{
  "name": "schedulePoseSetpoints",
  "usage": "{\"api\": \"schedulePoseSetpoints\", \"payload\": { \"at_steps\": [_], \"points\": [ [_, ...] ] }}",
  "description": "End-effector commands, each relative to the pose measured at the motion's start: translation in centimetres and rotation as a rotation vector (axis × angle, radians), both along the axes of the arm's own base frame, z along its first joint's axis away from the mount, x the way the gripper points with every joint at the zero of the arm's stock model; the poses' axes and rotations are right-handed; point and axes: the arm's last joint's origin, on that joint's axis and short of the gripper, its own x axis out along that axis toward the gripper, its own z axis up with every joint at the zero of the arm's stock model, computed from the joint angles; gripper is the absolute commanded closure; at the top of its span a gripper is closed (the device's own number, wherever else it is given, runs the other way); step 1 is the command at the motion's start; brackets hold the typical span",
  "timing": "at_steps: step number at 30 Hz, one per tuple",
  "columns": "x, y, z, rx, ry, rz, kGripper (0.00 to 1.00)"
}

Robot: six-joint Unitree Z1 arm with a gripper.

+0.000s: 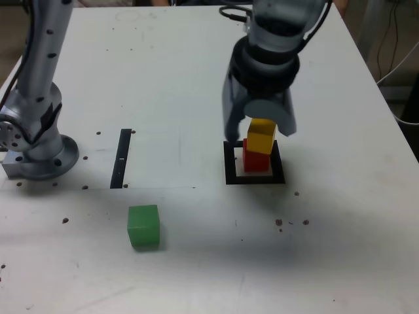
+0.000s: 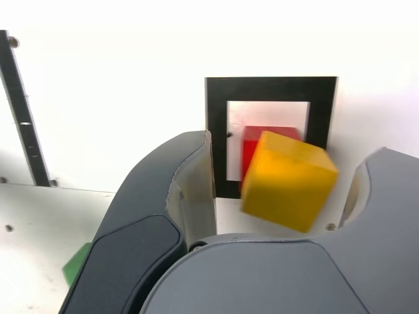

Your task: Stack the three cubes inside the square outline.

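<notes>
Fingers (image 2: 278,196) apart, straddling yellow cube (image 2: 288,180), which sits skewed on red cube (image 2: 262,147) inside square outline (image 2: 272,88). Risk: either finger clips it lifting, stack topples. Green cube (image 1: 143,226) well clear.

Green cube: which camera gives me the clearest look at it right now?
The exterior view. There the small solid green cube sits whole and unobstructed on the white table, toward that view's left of the black square outline. The wrist view catches only a green corner behind the end effector's dark housing.
</notes>
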Motion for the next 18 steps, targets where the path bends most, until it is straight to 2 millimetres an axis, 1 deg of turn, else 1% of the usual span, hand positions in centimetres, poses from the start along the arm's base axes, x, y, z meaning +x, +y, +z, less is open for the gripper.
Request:
{"api": "schedulePoseSetpoints", "payload": {
  "at_steps": [1, 6, 10, 12, 14, 18],
  "points": [
    [-0.8, 0.2, 0.9, 0.000, -0.005, 0.004, 0.01],
    [-2.7, 0.3, 2.3, -0.007, -0.001, -0.011, 0.01],
    [-4.5, -0.2, 4.1, -0.027, -0.045, -0.074, 0.01],
    [-5.8, -0.4, 5.0, -0.042, -0.069, -0.105, 0.01],
    [-7.6, -0.4, 5.8, -0.066, -0.085, -0.125, 0.01],
    [-10.5, -0.3, 5.9, -0.131, -0.073, -0.123, 0.01]
  ]
}}
